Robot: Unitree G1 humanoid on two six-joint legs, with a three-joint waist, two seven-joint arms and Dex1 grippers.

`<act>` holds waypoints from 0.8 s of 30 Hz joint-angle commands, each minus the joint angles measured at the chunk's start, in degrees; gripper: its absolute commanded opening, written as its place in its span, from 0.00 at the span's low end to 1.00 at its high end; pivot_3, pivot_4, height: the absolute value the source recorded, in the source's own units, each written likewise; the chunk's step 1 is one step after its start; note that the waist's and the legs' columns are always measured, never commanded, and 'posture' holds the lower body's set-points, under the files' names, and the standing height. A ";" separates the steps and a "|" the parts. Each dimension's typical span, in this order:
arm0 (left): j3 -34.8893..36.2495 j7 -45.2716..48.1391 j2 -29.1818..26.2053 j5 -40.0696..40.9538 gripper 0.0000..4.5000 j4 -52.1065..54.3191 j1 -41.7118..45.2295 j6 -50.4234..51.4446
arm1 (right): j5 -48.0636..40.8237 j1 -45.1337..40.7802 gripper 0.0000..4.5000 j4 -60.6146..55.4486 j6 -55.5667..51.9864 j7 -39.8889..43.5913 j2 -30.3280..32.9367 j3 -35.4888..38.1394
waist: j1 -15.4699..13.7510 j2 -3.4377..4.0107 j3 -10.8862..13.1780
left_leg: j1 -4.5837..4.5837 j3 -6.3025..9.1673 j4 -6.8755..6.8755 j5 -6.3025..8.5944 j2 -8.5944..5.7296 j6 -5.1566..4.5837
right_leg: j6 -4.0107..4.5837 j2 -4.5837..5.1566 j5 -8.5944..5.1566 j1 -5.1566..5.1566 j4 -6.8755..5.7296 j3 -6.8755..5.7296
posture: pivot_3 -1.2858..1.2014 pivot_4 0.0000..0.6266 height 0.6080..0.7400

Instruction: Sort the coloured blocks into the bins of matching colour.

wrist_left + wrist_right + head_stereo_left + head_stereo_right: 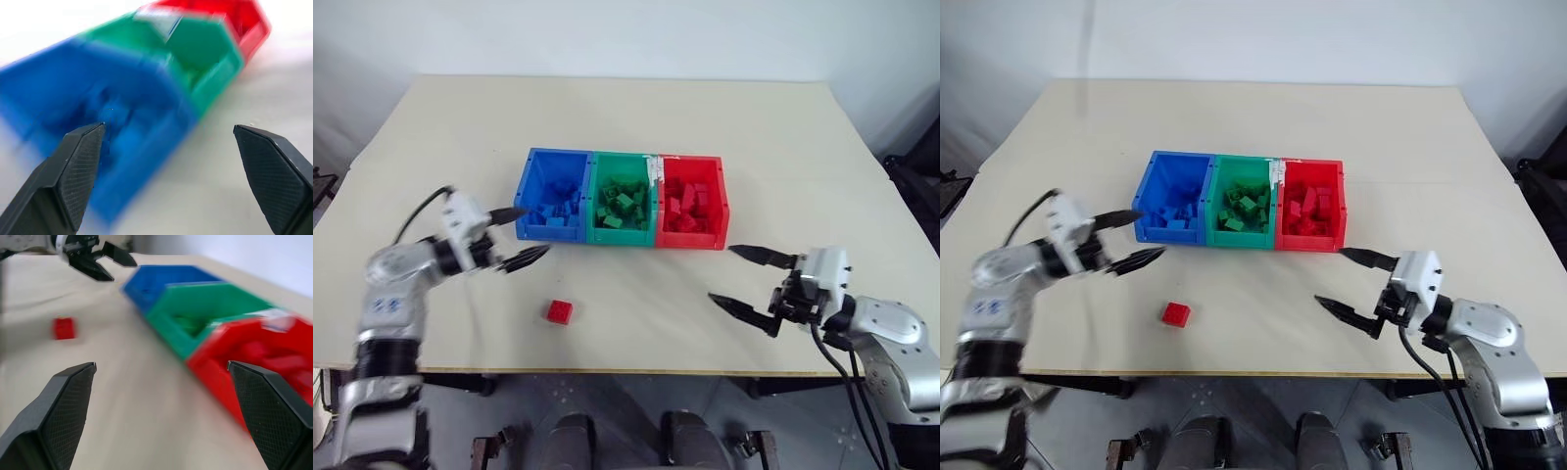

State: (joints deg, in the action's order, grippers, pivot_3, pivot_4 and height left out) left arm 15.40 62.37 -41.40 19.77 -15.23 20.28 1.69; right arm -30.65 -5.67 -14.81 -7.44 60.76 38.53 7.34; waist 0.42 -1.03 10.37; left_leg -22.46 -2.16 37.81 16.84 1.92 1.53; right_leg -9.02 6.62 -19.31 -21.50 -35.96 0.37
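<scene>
Sorting is nearly done as I read it: one red block (pixel 560 311) sits loose on the table (pixel 636 127), in front of the bins and well apart from them, nearer the blue end of the row.

Left gripper (pixel 521 237) hangs just off the front-left corner of the blue bin (pixel 531 186), fingers spread wide, nothing between them. Right gripper (pixel 750 281) is in front of the red bin (pixel 722 201), also wide apart and empty.

Next step, my call: pick the red block and drop it in the red bin.
- Block lies closer to the left gripper, but its bin is at the far right end. Either a left pick and a carry across the row, or a right reach across; right looks cleaner for the drop.
- Come down from above, straddle the block squarely, close on flat sides, not studs.
- Lift clear of the bin walls before crossing.

Bins, joined in a row:
- blue: a few blue bricks, mostly toward the front.
- green bin (pixel 651 196): a pile of green bricks.
- red: red bricks heaped inside.

No wrong-colour bricks that I can make out.
</scene>
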 commanded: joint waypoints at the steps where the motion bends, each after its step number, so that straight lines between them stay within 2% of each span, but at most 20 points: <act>1: 7.59 2.51 -3.74 3.59 0.99 2.34 -7.42 -1.81 | 0.86 -3.36 1.00 2.70 2.19 5.38 1.21 -2.25 | -0.20 -0.01 0.01 | -0.01 0.00 0.00 0.03 -0.01 -0.05 | 0.00 0.03 0.00 0.00 0.00 0.00 | 0.52 0.24 1.00; 6: 12.14 3.15 -6.64 4.14 0.99 0.43 -13.83 -3.30 | 2.37 -6.90 1.00 7.40 4.31 10.17 0.84 -4.95 | -0.73 -0.04 0.03 | 0.01 0.11 0.02 0.17 -0.01 -0.28 | 0.05 0.07 -0.02 0.03 0.08 -0.08 | 0.52 0.24 1.00; 10: 10.65 3.78 -6.17 4.93 0.99 4.38 -15.46 -2.70 | 2.42 -7.57 1.00 8.72 5.04 11.42 0.79 -5.03 | -0.34 -0.04 0.03 | 0.04 0.07 0.00 0.21 0.01 -0.23 | 0.08 0.11 -0.03 0.01 0.06 -0.09 | 0.52 0.24 1.00; 15: 3.27 7.34 -6.76 2.23 0.99 10.76 -15.59 -4.82 | 2.81 -5.69 1.00 8.58 5.19 12.22 2.53 -3.48 | -0.15 -0.04 0.03 | 0.06 0.03 -0.08 0.23 0.04 -0.19 | 0.09 0.08 -0.04 -0.01 0.06 -0.08 | 0.52 0.24 1.00; 19: -1.84 9.35 -8.12 -0.80 0.99 11.41 -13.58 -7.26 | 2.31 -3.99 1.00 7.78 4.45 12.24 3.96 -2.46 | -0.18 -0.04 0.03 | 0.06 0.00 -0.09 0.24 0.03 -0.19 | 0.10 0.06 -0.05 -0.01 0.08 -0.07 | 0.52 0.24 1.00; 24: -16.32 10.39 -3.84 -8.15 0.99 7.62 -0.92 -4.23 | 1.67 4.60 1.00 5.82 4.20 12.90 7.55 1.84 | -1.71 0.03 0.06 | 0.05 0.00 -0.03 0.23 -0.05 -0.19 | 0.09 0.04 -0.04 0.01 0.07 -0.09 | 0.52 0.24 1.00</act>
State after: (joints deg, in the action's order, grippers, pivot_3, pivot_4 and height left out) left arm 2.42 72.00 -45.69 14.03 -6.39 18.09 -3.21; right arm -27.86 -2.21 -6.73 -3.38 73.47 44.98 6.66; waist -1.28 -1.00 10.44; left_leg -22.41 -2.17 37.83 17.07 1.85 1.33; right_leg -8.95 6.66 -19.35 -21.46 -35.91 0.30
